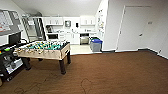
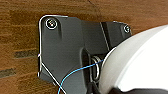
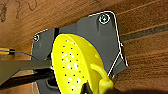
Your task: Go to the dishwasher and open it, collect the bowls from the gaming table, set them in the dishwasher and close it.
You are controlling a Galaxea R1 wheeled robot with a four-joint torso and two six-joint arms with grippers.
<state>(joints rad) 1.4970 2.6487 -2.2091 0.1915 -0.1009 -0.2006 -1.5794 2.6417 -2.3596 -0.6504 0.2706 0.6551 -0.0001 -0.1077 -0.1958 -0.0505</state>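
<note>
At the left of the head view stands the gaming table [image 1: 43, 50] on the brown floor [image 1: 112, 72]. Behind it, in the white kitchenette, the steel-grey dishwasher [image 1: 84, 39] sits under the counter, beside a blue-lidded bin [image 1: 96, 45]. A white bowl [image 2: 140, 62] looms by the left wrist and a yellow perforated bowl [image 3: 75, 66] by the right; whether either end effector grips them, I cannot tell.

Brown wood-look floor [image 1: 107, 72] stretching twd white kitchenette cabinets [image 1: 72, 22] at back; white door [image 1: 132, 27] sitting closed in rt wall.
</note>
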